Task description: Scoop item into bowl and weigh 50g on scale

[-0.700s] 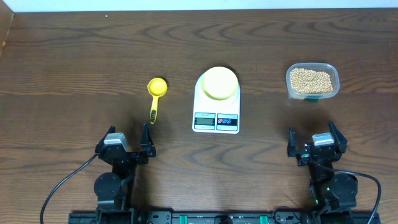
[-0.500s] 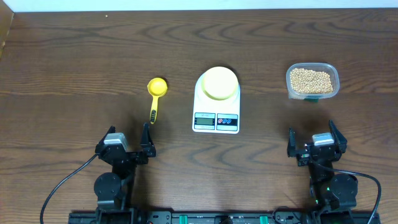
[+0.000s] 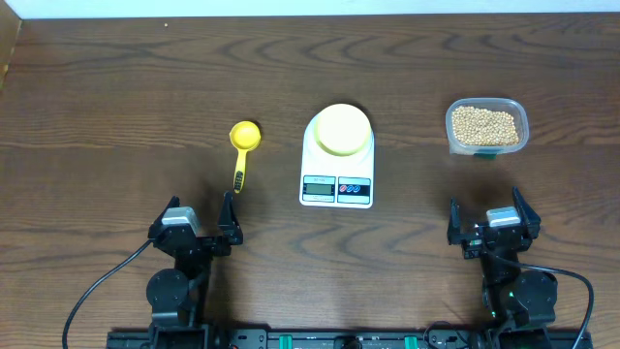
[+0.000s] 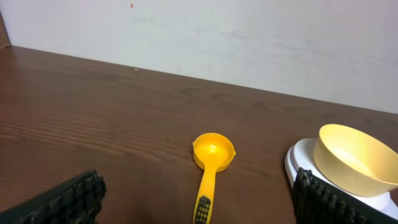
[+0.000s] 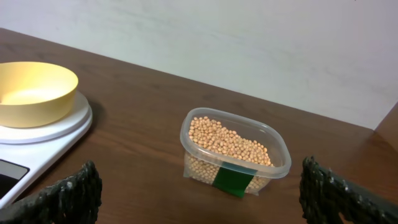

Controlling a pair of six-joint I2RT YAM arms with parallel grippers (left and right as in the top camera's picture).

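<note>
Tan beans (image 3: 484, 124) fill a clear plastic tub (image 3: 518, 114) at the right; they also show in the right wrist view (image 5: 227, 140). The pale yellow bowl (image 3: 343, 129) stands empty on the white scale (image 3: 337, 186) at the centre; it also shows in the left wrist view (image 4: 354, 158) and right wrist view (image 5: 34, 92). A bright yellow scoop (image 3: 242, 145) lies left of the scale, handle toward me, and is seen in the left wrist view (image 4: 210, 162). My left gripper (image 3: 201, 215) is open and empty below the scoop. My right gripper (image 3: 484, 215) is open and empty below the tub.
The dark wooden table (image 3: 116, 87) reaches a pale wall at the back. The tub carries a green label (image 5: 231, 179) on its near side. Cables (image 3: 97, 286) run from both arm bases at the front edge.
</note>
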